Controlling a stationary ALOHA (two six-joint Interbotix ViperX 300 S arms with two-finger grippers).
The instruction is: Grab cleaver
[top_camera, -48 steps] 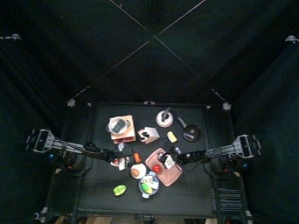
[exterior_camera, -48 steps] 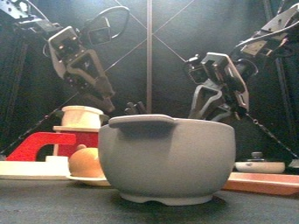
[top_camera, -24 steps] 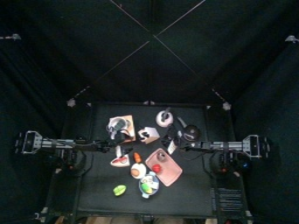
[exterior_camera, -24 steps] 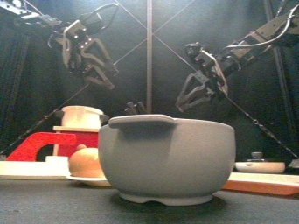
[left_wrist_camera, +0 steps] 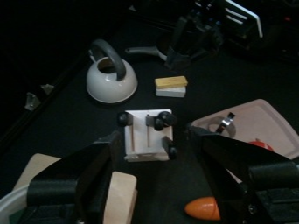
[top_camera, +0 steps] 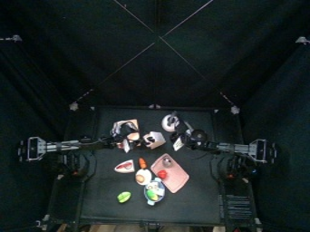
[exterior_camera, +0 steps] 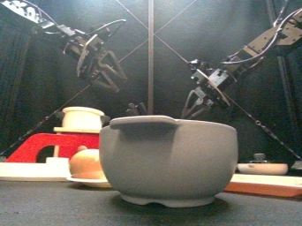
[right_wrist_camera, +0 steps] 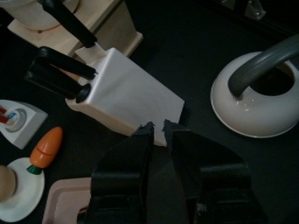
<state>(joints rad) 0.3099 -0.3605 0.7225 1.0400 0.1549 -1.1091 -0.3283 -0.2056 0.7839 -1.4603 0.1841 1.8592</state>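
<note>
Judged heavy, stiff and sharp, the cleaver is best taken by a black handle [right_wrist_camera: 55, 74] in the knife block [right_wrist_camera: 126, 94]; the right gripper [right_wrist_camera: 159, 129] is seen narrowly parted and the left gripper [left_wrist_camera: 163, 175] spread wide, both sets of jaws empty.

Left arm [exterior_camera: 97, 60]: black segmented links, bare metal joint fittings, looped black cable above wrist. Right arm [exterior_camera: 218, 78]: same black build, cable along upper link. Left gripper [left_wrist_camera: 158, 179] and right gripper [right_wrist_camera: 156, 153]: broad matte-black moulded jaws.

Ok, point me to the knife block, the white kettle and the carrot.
knife block [right_wrist_camera: 122, 92], right wrist view, on its white side face.
white kettle [left_wrist_camera: 112, 84], left wrist view, on its body.
carrot [right_wrist_camera: 45, 147], right wrist view, on its orange body.
</note>
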